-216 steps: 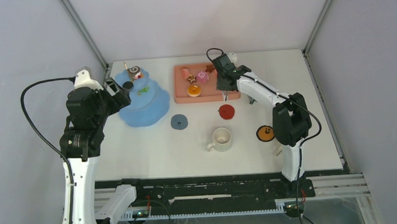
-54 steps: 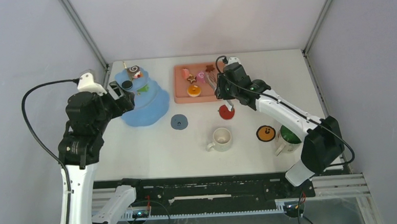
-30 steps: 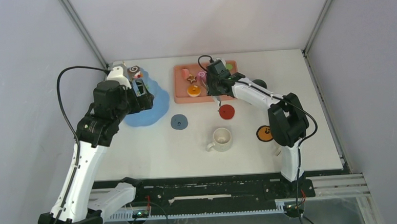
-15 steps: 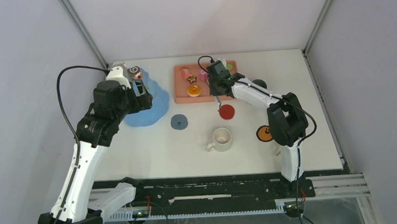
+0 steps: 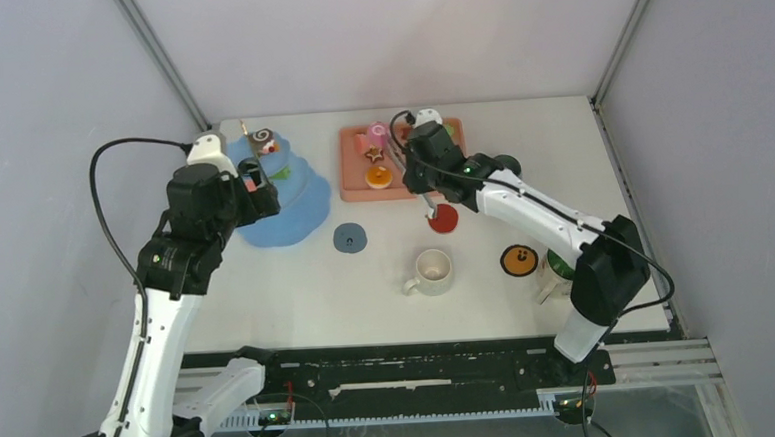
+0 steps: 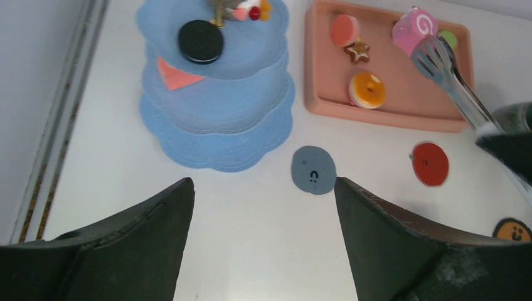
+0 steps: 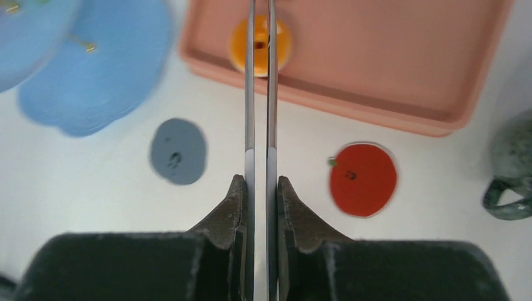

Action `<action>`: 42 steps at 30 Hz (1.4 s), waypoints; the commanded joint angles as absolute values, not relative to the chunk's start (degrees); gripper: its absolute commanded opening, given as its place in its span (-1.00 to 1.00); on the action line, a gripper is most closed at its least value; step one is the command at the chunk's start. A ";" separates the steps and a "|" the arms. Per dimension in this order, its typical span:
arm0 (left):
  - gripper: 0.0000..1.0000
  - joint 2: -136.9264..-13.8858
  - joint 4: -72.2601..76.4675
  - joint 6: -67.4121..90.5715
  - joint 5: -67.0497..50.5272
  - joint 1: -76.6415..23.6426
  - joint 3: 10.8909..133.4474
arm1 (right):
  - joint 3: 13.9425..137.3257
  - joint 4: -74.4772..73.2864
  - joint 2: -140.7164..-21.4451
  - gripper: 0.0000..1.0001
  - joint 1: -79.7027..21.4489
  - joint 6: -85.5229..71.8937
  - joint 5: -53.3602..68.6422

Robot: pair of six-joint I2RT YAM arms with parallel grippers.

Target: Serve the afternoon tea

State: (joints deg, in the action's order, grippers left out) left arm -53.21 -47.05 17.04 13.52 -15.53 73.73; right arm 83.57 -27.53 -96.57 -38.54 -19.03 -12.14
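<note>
Even, diffuse overhead light is recorded; the white table [image 5: 298,303] is rendered bright, with faint shadows. In the right wrist view, the blue tower [image 7: 94,81] is smeared by motion blur.

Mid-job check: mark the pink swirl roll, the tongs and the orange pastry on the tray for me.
pink swirl roll [image 6: 415,30], left wrist view, on its pink swirl face.
tongs [image 6: 431,56], left wrist view, on the slotted tip.
orange pastry [image 6: 367,89], left wrist view, on the centre of its orange top.
</note>
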 commanded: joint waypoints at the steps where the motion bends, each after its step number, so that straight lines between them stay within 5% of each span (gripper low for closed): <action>1: 0.74 -50.58 -47.19 16.58 13.72 -10.61 76.84 | 85.41 -25.29 -92.73 -1.00 -45.69 -15.96 -10.51; 13: 0.74 -45.49 -47.36 19.65 11.69 -3.20 75.86 | 98.00 -27.61 -100.07 -1.00 -57.73 -11.30 -6.25; 42: 0.74 -44.78 -46.25 19.02 10.97 -2.90 74.92 | 115.63 -33.17 -115.77 -1.00 -59.25 -9.92 -6.28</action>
